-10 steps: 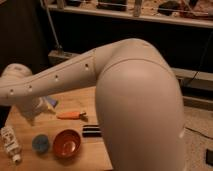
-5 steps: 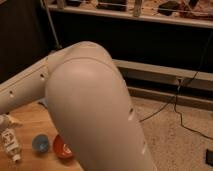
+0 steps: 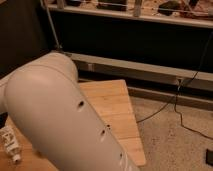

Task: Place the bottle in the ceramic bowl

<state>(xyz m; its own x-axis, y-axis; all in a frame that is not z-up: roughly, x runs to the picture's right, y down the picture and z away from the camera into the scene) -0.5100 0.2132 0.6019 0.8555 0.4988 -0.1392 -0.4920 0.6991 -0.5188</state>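
The bottle [image 3: 9, 141], whitish with a printed label and a white cap, lies on the wooden table [image 3: 116, 104] at the lower left edge of the camera view. My pale arm [image 3: 60, 120] fills the left and middle of the view. The ceramic bowl is hidden behind the arm. My gripper is not visible; it is hidden by the arm or out past the left edge.
The table's right edge [image 3: 134, 125] drops to a speckled floor [image 3: 175, 145]. A black cable [image 3: 165, 107] runs across the floor. A metal shelf rack [image 3: 135, 15] stands behind the table. A dark object [image 3: 209, 156] lies at the lower right.
My arm has swung closer across the view and now covers both bowls and the orange item. The bottle has stayed in place on the table.
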